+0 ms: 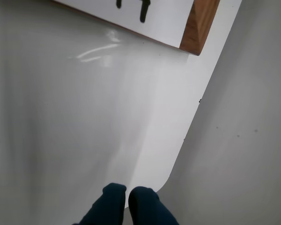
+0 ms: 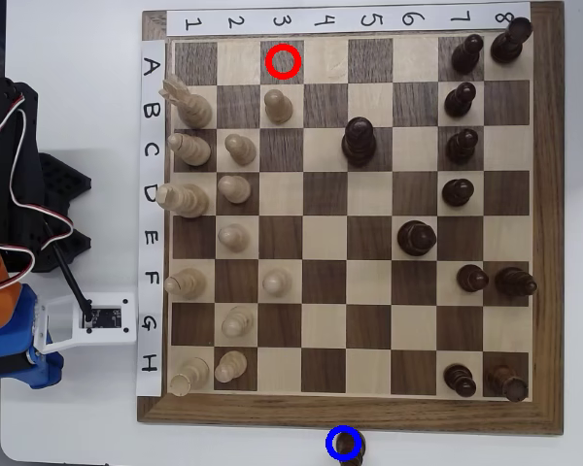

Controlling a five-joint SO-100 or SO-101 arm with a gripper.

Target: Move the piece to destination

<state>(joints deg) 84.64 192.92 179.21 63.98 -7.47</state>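
A: Where is the small dark-brown wooden pawn (image 2: 348,446)?

B: In the overhead view it stands off the board, on the white table (image 2: 87,427) just below the wooden chessboard's (image 2: 350,416) bottom rim, at the picture's lower edge. The small blue ring outline (image 2: 343,442) lies right over it, so the piece appears to sit on its mark already. Part of the pawn is cut off by the frame.

A: And the claw (image 1: 127,199)?

B: The wrist view shows two dark blue fingertips (image 1: 110,199) at the bottom edge, pressed nearly together with only a sliver between them and nothing held. Ahead of them is bare table and, at the top, a corner of the board's wood frame with a white label strip.

A: Which way does the pawn lie from the arm?

B: In the overhead view the arm's body sits at the left edge, well apart from the pawn, which is far to the right along the board's bottom side. The pawn stands upright, so I judge any approach would come from above. The red ring (image 2: 283,60) marks an empty dark square near the top.
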